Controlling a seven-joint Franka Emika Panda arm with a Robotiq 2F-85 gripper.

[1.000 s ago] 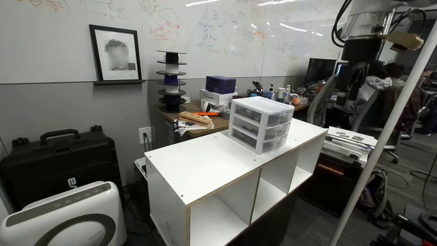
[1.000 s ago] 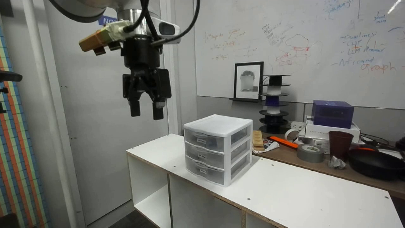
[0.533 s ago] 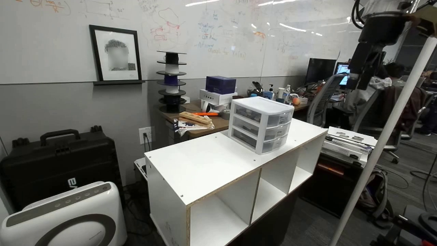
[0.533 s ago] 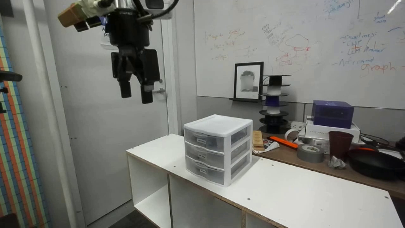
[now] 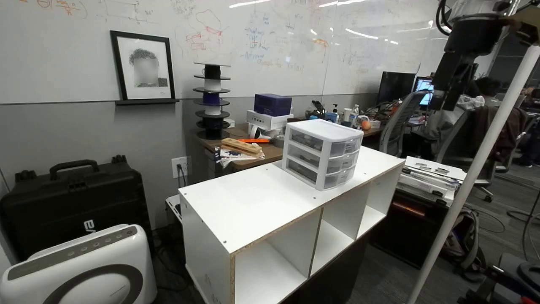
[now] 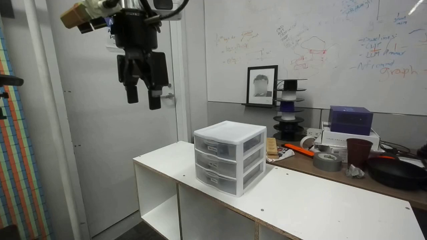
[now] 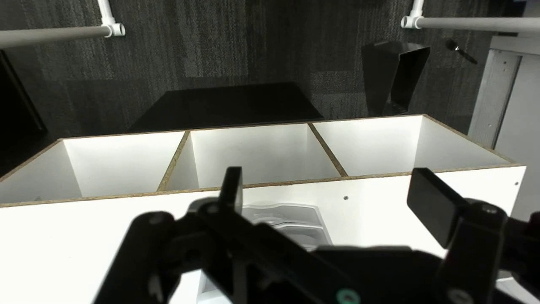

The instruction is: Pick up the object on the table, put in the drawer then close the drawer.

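A white three-drawer unit with clear drawer fronts stands on the white shelf top in both exterior views [image 5: 322,177] [image 6: 239,166]. All its drawers look shut. Part of it shows in the wrist view [image 7: 291,213], partly hidden by my gripper. Unclear dark contents show through the side of its top drawer. I cannot make out a separate loose object on the white shelf top [image 6: 317,200]. My gripper is open and empty, high above the unit and apart from it, in both exterior views [image 5: 444,102] [image 6: 143,97]; its spread fingers show in the wrist view [image 7: 329,185].
The white shelf has open compartments [image 5: 270,270] along its front. A brown desk [image 6: 300,166] behind it holds a pan [image 6: 397,171], tape [image 6: 327,161], a dark red cup [image 6: 358,151] and boxes. A pale pole [image 5: 476,173] stands near the arm.
My gripper has risen and moved away from the drawer unit, tilting slightly, then stayed nearly still over the last half second. It stays open. The drawer unit has not moved.
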